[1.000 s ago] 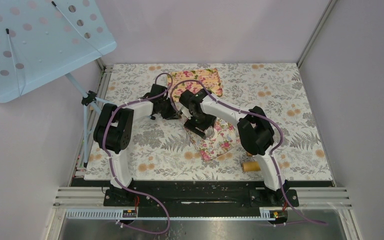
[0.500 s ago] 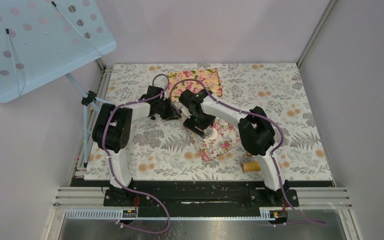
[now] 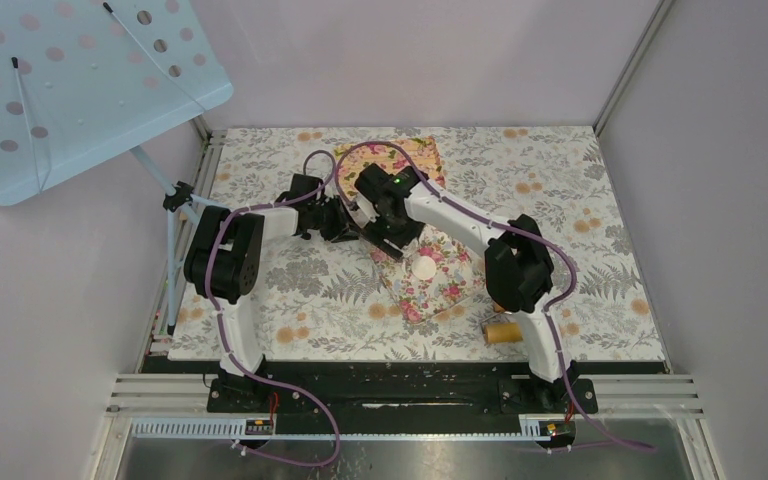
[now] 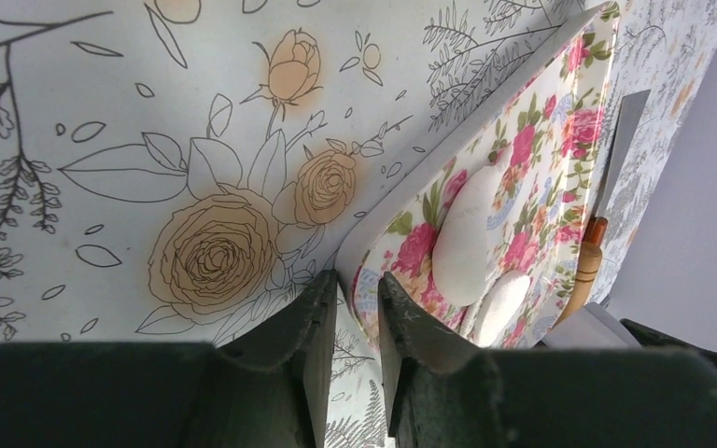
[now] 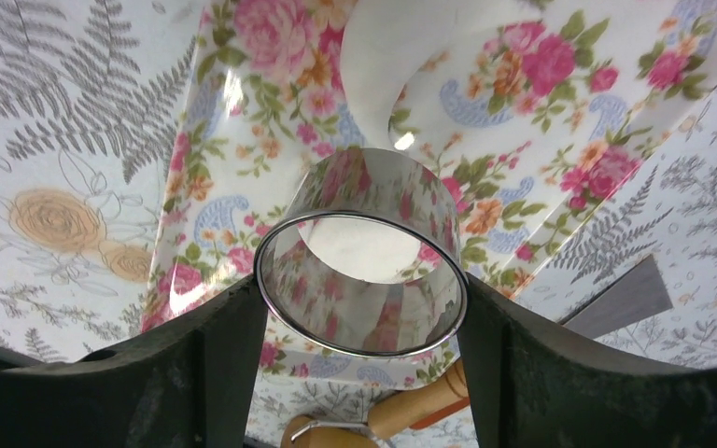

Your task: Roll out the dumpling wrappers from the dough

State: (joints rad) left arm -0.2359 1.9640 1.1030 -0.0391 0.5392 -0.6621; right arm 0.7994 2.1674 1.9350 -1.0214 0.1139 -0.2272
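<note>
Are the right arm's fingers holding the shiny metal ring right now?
Yes, in the right wrist view the metal ring sits clamped between the right arm's fingers, one dark finger pressing on each side of it.

Bolted side by side at the near edge, both white with black joints and trailing purple cable.

On the left: rises from the base as the white jointed left arm [image 3: 228, 260], folds at a black elbow, then reaches forward and to the right. Ends low in the black two-finger left gripper [image 3: 345, 222], fingers [image 4: 313, 317] parted by a narrow slit only, the floral tray's rim between the jaws.

On the right: climbs as the white jointed right arm [image 3: 460, 225], folds at its elbow, stretches forward and leftward. Ends in the black two-finger right gripper [image 3: 392, 236], tilted downward, spread wide with pads [image 5: 229, 336] pressed against opposite sides of a shiny round metal ring [image 5: 373, 182]. Grippers close together, tips nearly meeting.
</note>
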